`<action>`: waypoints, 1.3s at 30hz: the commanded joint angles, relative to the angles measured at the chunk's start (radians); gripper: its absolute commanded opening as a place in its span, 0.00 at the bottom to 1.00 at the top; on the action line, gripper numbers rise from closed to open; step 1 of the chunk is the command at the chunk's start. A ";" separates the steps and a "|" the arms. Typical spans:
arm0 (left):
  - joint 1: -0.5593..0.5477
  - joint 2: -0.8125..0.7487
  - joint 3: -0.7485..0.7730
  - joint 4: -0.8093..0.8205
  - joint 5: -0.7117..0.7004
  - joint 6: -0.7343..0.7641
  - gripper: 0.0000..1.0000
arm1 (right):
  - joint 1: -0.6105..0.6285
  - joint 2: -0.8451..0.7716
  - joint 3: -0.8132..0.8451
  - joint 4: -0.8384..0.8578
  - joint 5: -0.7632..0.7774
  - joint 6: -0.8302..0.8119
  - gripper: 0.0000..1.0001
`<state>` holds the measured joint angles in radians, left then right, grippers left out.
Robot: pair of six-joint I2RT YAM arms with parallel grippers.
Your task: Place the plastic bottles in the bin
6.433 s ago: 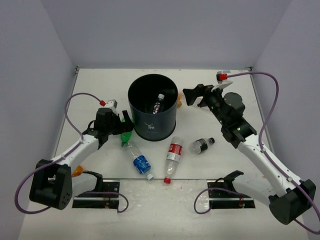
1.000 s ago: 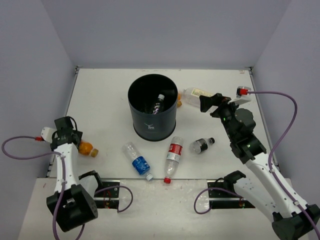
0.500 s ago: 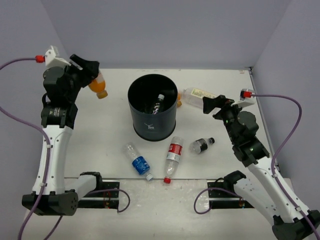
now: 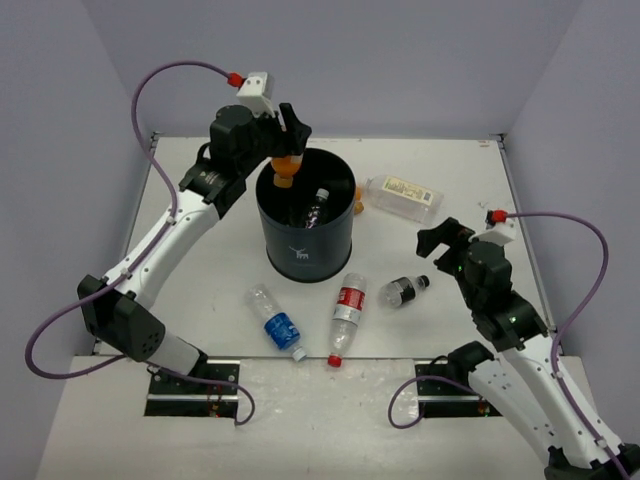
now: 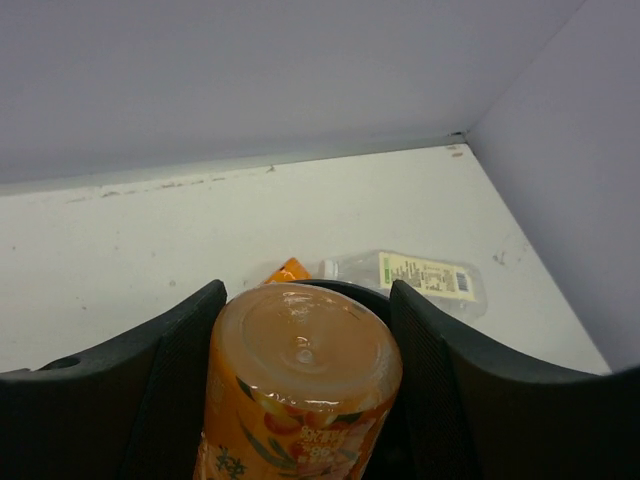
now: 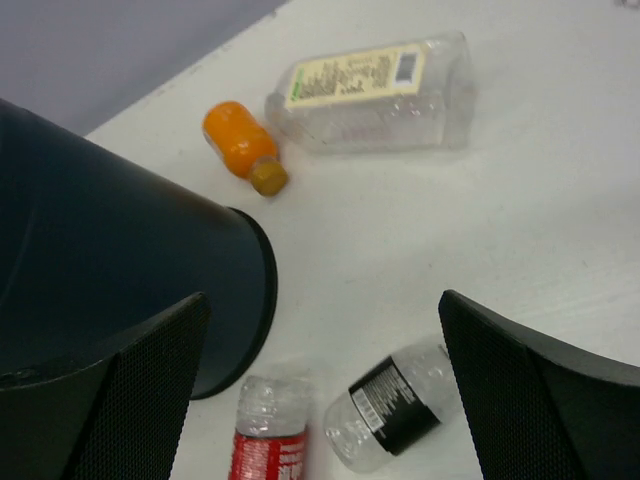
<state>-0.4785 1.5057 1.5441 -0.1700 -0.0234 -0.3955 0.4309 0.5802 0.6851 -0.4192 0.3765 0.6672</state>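
Orange bottle (image 5: 300,385) clamped in the left gripper (image 4: 284,140), held just above the bin (image 4: 300,252), right gripper (image 4: 440,240) jaws wide apart, empty.

Orange bottle (image 5: 300,380): translucent glossy plastic with a shiny printed label film. Bin (image 4: 305,240): dark smooth plastic, low sheen. Cream-label bottle (image 6: 375,90): clear ribbed plastic, label looks matt, paper-like. Black-label bottle (image 6: 395,405): clear crinkled plastic, glossy wrap. Table (image 4: 200,250): white, matt, faint scuffs. Left gripper (image 5: 305,320) pads (image 5: 170,390): matt black, fine mesh texture. Right gripper (image 6: 318,310) pads (image 6: 520,390): same. Walls (image 4: 330,60): smooth, matt.
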 commanded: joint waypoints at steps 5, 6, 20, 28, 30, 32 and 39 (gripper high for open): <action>-0.036 -0.041 -0.082 0.136 0.044 0.087 1.00 | -0.003 -0.039 -0.084 -0.241 -0.014 0.239 0.99; -0.037 -0.041 -0.082 0.136 0.047 0.087 1.00 | -0.004 -0.040 -0.085 -0.249 -0.011 0.248 0.99; -0.036 -0.149 -0.069 0.075 -0.117 0.110 1.00 | -0.003 0.042 -0.085 -0.260 -0.076 0.294 0.99; -0.035 -0.409 -0.412 -0.018 -0.536 -0.043 1.00 | -0.003 0.137 -0.103 -0.238 -0.094 0.335 0.99; -0.035 -0.470 -0.464 -0.068 -0.578 -0.107 1.00 | -0.003 0.153 -0.118 -0.223 -0.109 0.344 0.99; -0.037 -0.519 -0.536 -0.153 -0.692 -0.231 1.00 | -0.003 0.168 -0.138 -0.198 -0.134 0.349 0.99; -0.035 -0.623 -0.627 -0.413 -0.791 -0.483 1.00 | -0.003 0.365 -0.173 -0.088 -0.228 0.374 0.99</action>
<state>-0.5121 0.9232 0.9407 -0.4523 -0.7119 -0.6948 0.4309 0.8294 0.5223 -0.5964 0.2060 0.9950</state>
